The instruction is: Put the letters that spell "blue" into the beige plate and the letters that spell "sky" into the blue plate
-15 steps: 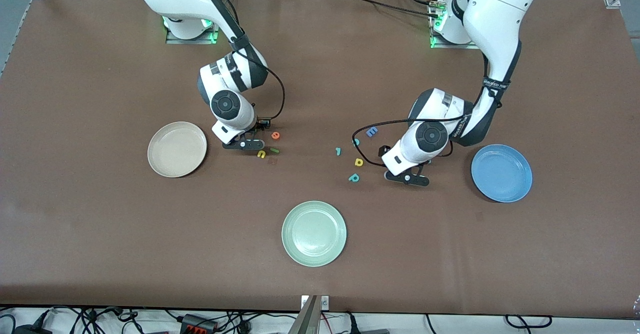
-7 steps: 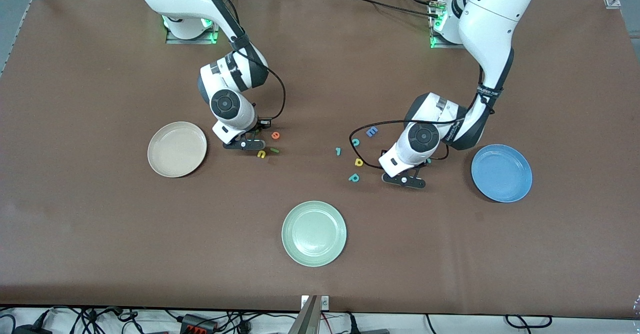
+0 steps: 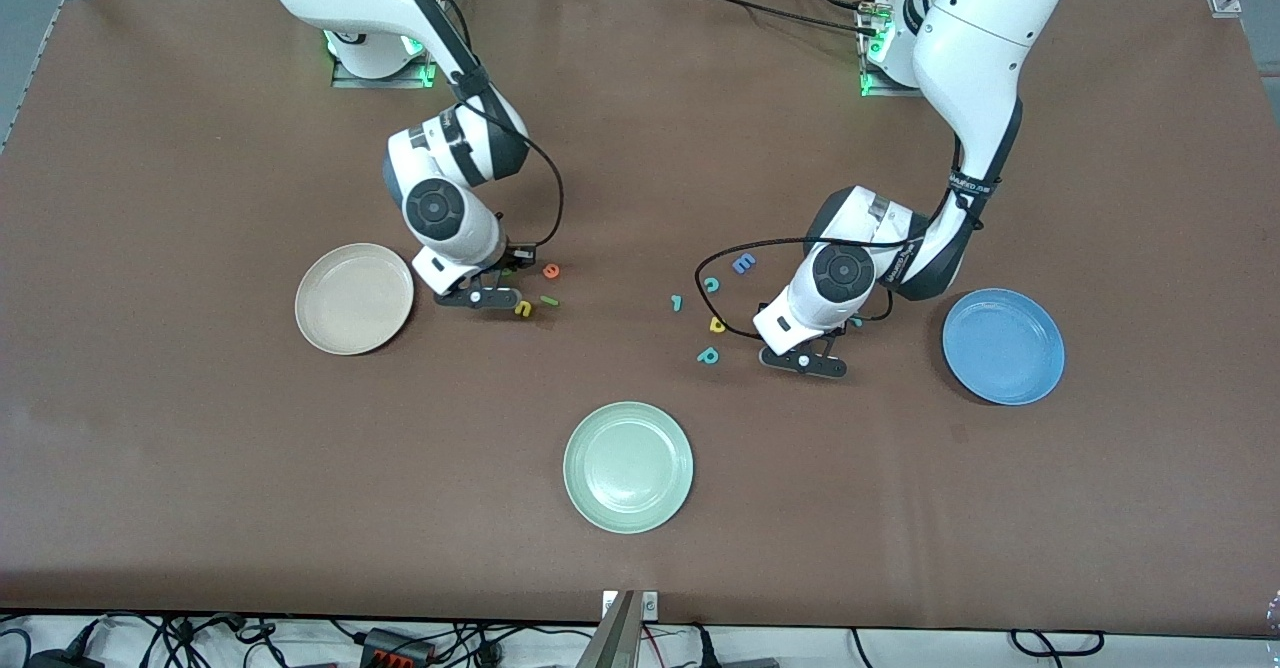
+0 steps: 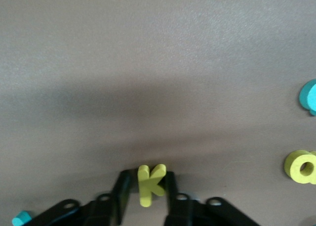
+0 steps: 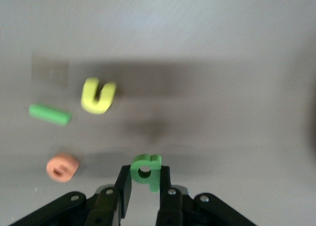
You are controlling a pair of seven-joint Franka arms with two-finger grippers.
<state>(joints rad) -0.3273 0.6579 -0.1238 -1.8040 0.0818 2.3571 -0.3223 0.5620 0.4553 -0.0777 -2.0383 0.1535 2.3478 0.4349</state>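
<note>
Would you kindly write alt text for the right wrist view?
The right pincer is shut on the green b above the brown table. Beside it lie the yellow u, green l and orange e.

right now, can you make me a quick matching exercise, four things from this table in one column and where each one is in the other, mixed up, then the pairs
Things:
1. yellow k
2. dark green b
3. yellow u
4. blue plate

Places:
A. between the right gripper fingers
B. toward the left arm's end of the table
C. between the left gripper fingers
D. on the table beside the green l

Pairs: 1-C, 2-A, 3-D, 4-B
</note>
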